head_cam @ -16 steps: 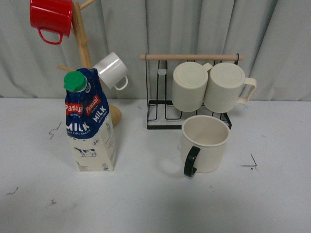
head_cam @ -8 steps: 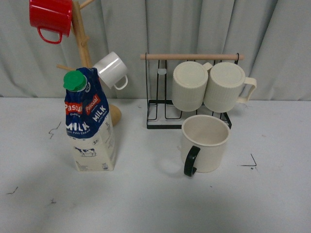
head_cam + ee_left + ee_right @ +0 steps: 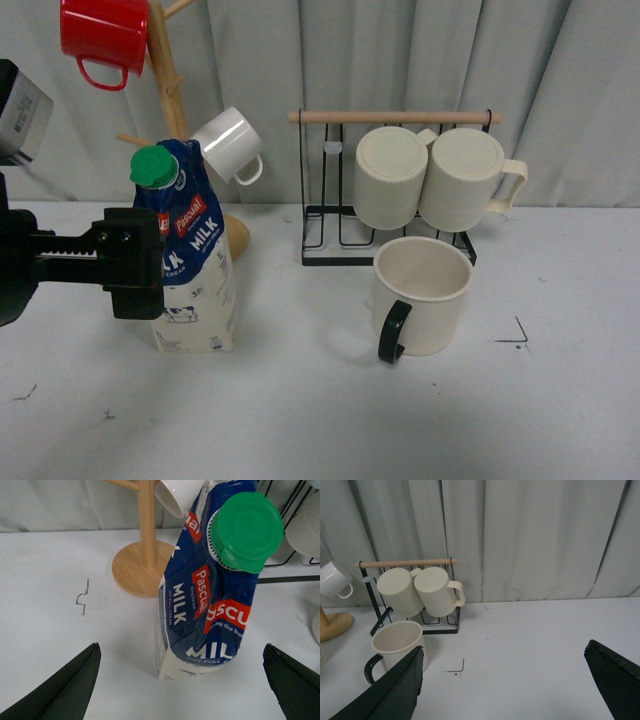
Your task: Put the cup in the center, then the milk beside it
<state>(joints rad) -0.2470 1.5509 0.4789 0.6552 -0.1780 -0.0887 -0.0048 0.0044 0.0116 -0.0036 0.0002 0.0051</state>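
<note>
Bracketing the milk point(image 3: 195, 250) with spread jaws, the left gripper point(image 3: 140, 265) grips nothing yet. Cup point(image 3: 422, 295) stands upright just before the wire rack point(image 3: 395, 117), seemingly placed. Milk stands left of the rack; moving it cupward remains. Right gripper point(image 3: 505, 680) spread, empty.

Lab setup, grey curtain backdrop point(image 3: 400, 60), marked tabletop point(image 3: 320, 420)

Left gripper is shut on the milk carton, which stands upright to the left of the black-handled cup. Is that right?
Not quite. The left gripper is open, not shut: the left wrist view shows its fingers wide apart either side of the milk carton, not touching it. The carton does stand upright, left of the black-handled cup.
</note>
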